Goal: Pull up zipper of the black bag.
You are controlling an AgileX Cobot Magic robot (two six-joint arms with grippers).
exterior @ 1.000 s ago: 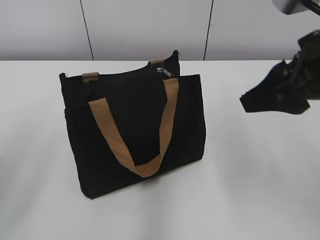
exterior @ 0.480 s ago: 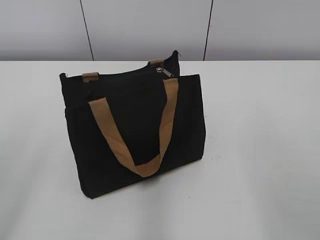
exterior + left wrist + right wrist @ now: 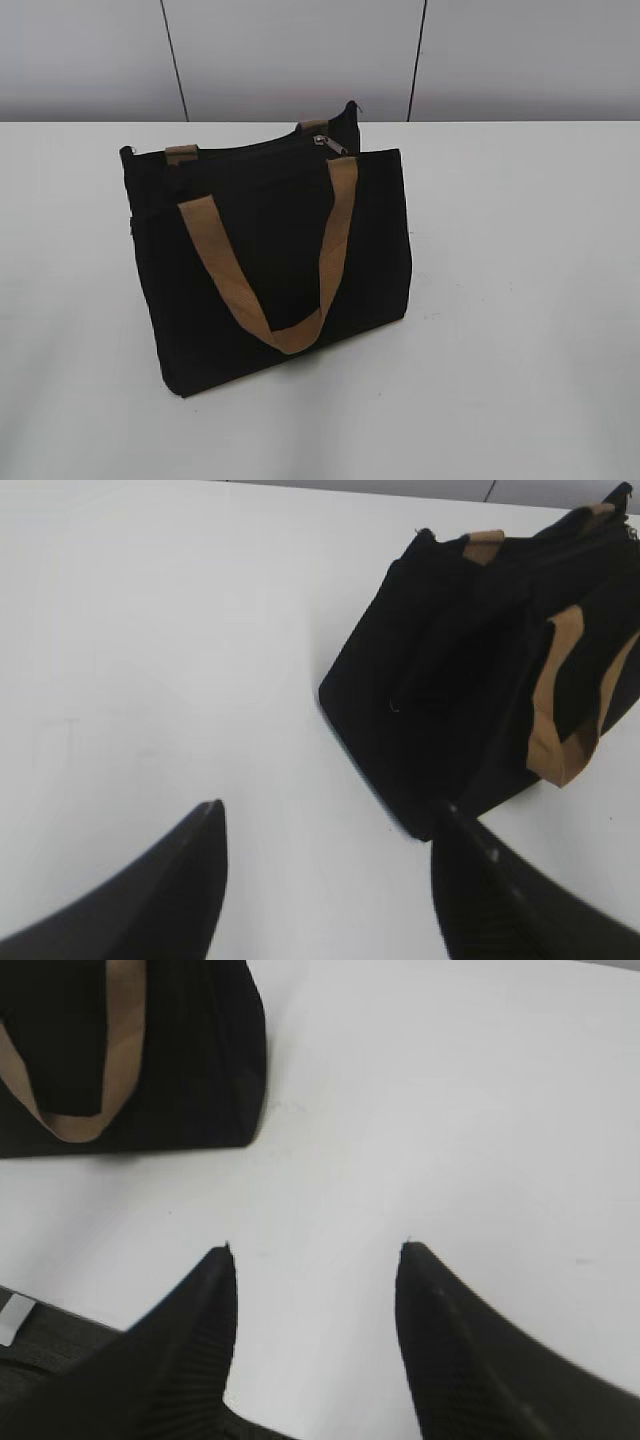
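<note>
The black bag [image 3: 270, 260] stands upright on the white table, a tan handle [image 3: 270, 270] hanging down its front. The silver zipper [image 3: 328, 145] sits on the top zip line near the bag's right end. No gripper shows in the exterior view. In the left wrist view my left gripper [image 3: 330, 815] is open and empty over bare table, with the bag [image 3: 450, 690] ahead to its right. In the right wrist view my right gripper [image 3: 315, 1252] is open and empty over the table, with the bag's lower corner [image 3: 190, 1070] at the upper left.
The white table [image 3: 520, 300] extends around the bag on all sides. A grey panelled wall [image 3: 300, 60] runs behind the table's far edge. The table's near edge and a dark floor [image 3: 40, 1345] show at the lower left of the right wrist view.
The right arm, visible at the right edge of the exterior view one second ago, has withdrawn out of that view. The bag has not moved.
</note>
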